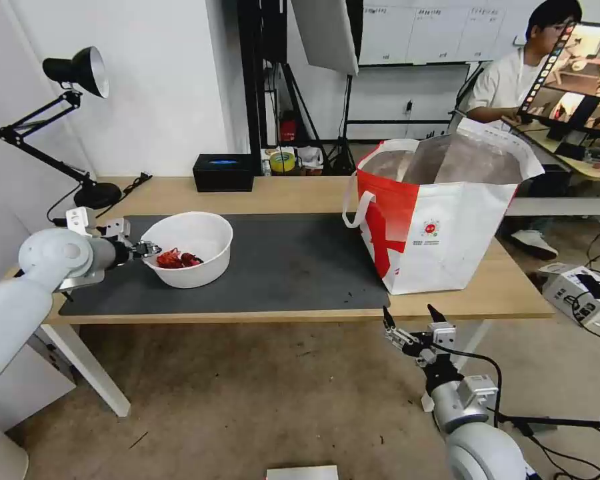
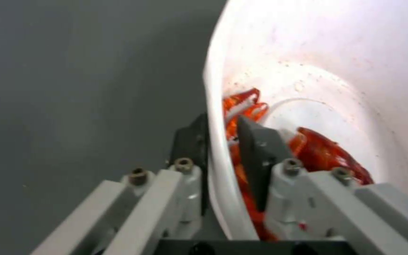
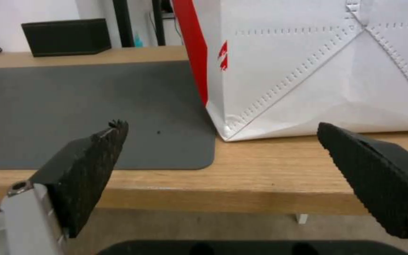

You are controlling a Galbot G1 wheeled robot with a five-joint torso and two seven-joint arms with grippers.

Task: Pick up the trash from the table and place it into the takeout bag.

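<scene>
Between its two pads, the left pincer (image 2: 223, 141) is closing on the rim of the bowl (image 1: 192, 257), so lifting level should be keeping the red scraps (image 1: 178, 259) inside, while the right pincer (image 1: 410, 320) is hanging open below the table (image 1: 500, 300) edge.

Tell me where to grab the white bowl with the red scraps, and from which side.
Grip the white bowl by its thin rim wall on the side nearest the left gripper, which already straddles it there: one finger outside, the other inside by the red scraps. The bowl stands upright on the mat with an open top, so pinching the wall looks better than spanning its wide body.
</scene>
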